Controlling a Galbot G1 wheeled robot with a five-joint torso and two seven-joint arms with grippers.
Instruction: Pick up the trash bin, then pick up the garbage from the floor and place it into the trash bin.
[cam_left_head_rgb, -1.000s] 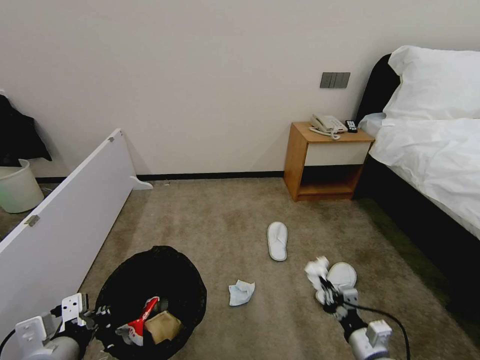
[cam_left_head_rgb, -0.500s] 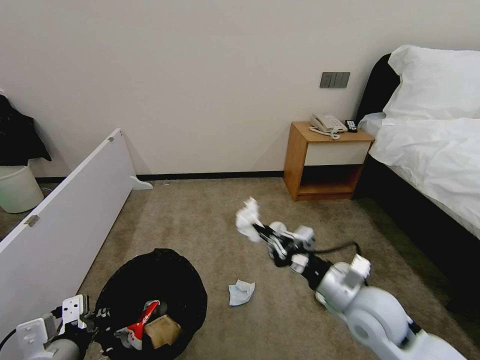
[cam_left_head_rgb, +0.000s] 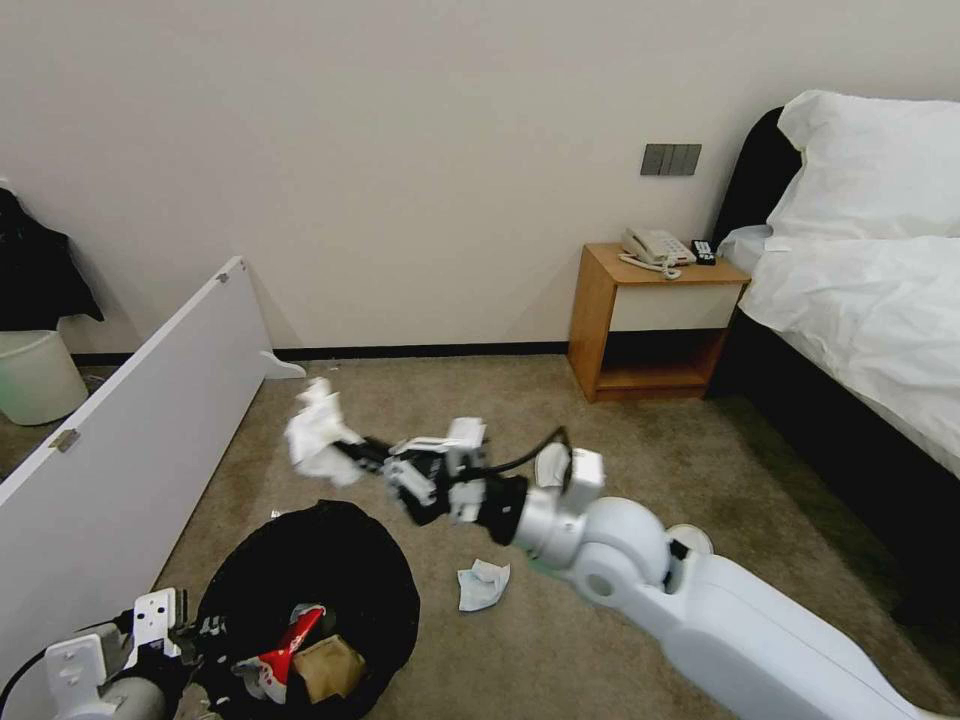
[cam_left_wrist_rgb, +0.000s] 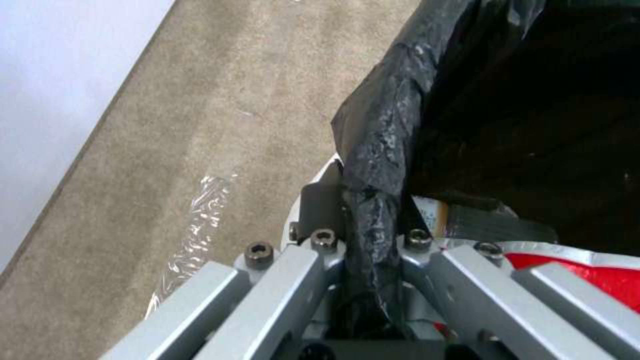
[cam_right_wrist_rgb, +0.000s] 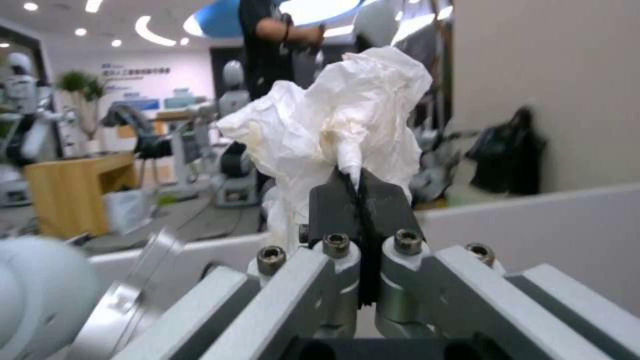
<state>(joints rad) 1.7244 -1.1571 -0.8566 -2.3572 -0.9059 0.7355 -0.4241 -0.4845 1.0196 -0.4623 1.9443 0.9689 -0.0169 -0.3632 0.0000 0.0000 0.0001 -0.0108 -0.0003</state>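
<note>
1. Head view: the right end effector (cam_left_head_rgb: 352, 452) is stretched out across the carpet (cam_left_head_rgb: 450, 420) and is clenched on a crumpled white tissue (cam_left_head_rgb: 317, 437). The tissue hangs in the air beyond the fingertips, above the far rim of the trash bin (cam_left_head_rgb: 310, 600).
2. Head view: the left end effector (cam_left_head_rgb: 205, 632) is low at the near-left side of the trash bin and grasps its rim. Inside the bin, just beside this end effector, lie a red-and-white wrapper (cam_left_head_rgb: 290, 640) and a brown cardboard scrap (cam_left_head_rgb: 325, 665).
3. Head view: a second tissue (cam_left_head_rgb: 482, 585) lies on the carpet under the right arm. One white slipper (cam_left_head_rgb: 550, 465) is partly hidden behind the arm, another slipper (cam_left_head_rgb: 690, 540) shows near its elbow.
4. Left wrist view: the left end effector (cam_left_wrist_rgb: 363, 212) is closed on the black bag and the white rim of the trash bin (cam_left_wrist_rgb: 387, 130). A piece of clear plastic film (cam_left_wrist_rgb: 197, 215) lies on the carpet beside it.
5. Right wrist view: the right end effector (cam_right_wrist_rgb: 357, 192) pinches the lower part of the tissue (cam_right_wrist_rgb: 333, 125), jaws pressed together.
</note>
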